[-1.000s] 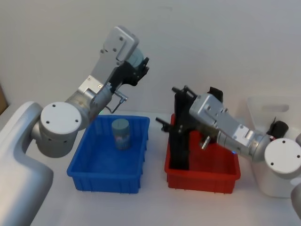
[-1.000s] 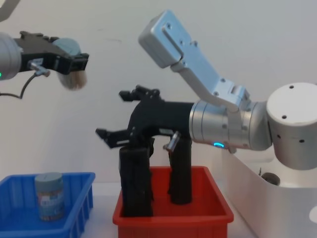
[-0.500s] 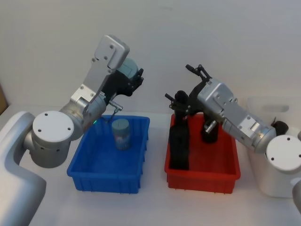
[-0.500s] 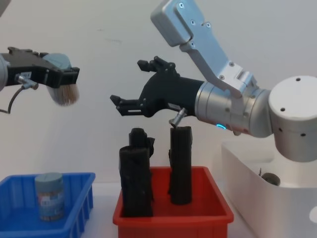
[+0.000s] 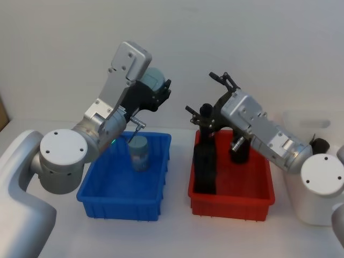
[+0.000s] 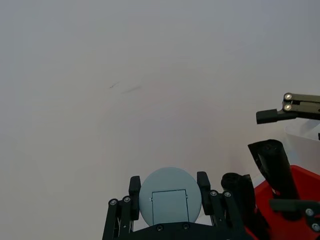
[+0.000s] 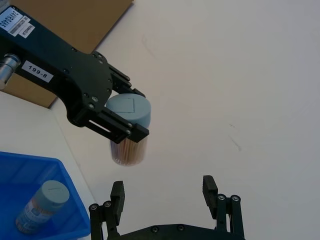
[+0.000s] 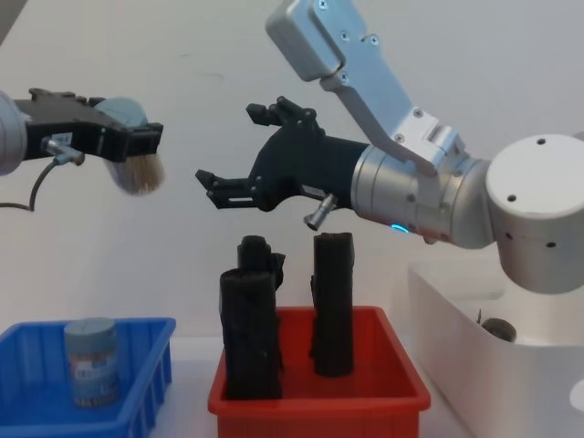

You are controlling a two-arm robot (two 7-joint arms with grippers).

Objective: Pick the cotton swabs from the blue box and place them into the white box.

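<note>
Head view: your left tool [image 5: 159,94] pinches a cotton swabs tub [image 5: 153,79] high above the blue box [image 5: 118,207], where a second tub [image 5: 139,154] stands. Right wrist view: your right tool [image 7: 163,186] is spread. Chest view: the white box [image 8: 465,338] sits at right.

The left gripper [image 5: 160,94] clamps a swab tub [image 5: 154,80] aloft, a second tub [image 5: 138,153] standing in the blue box [image 5: 118,202] below it, the right gripper [image 5: 204,93] spread beside it above the red bin [image 5: 231,207].
</note>
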